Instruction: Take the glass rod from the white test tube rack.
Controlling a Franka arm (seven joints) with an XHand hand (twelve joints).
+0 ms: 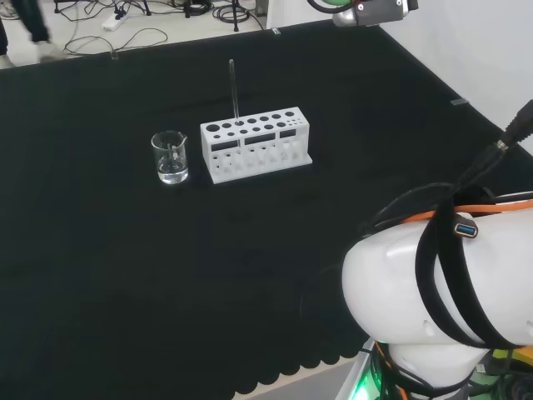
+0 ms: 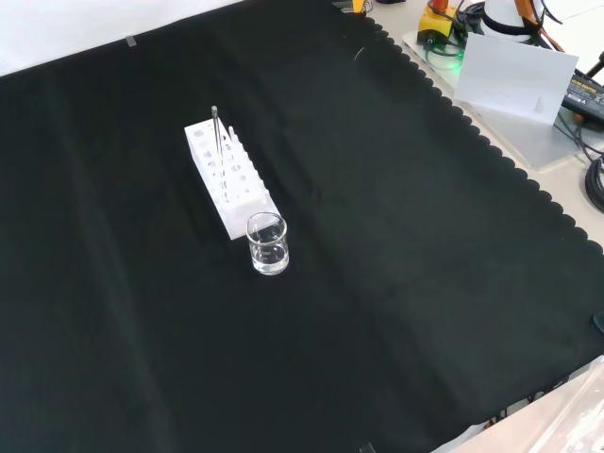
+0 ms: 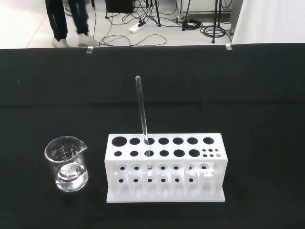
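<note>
Rod (image 3: 142,114) upright in rack (image 3: 164,167), beaker (image 3: 67,163) seemingly just beside.

— Where does the head view sit?
— High behind the arm (image 1: 433,283), lower right of frame, looking across the bench (image 1: 125,292).
— And the front view?
— Off to the side, looking down.
— The wrist view?
— Nearest. All share the white rack (image 1: 255,143) (image 2: 226,179) (image 3: 164,167).

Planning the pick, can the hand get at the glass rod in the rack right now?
Probably yes. The glass rod stands upright, well clear above the white rack, and the beaker sits apart beside it, so nothing crowds its top.
</note>
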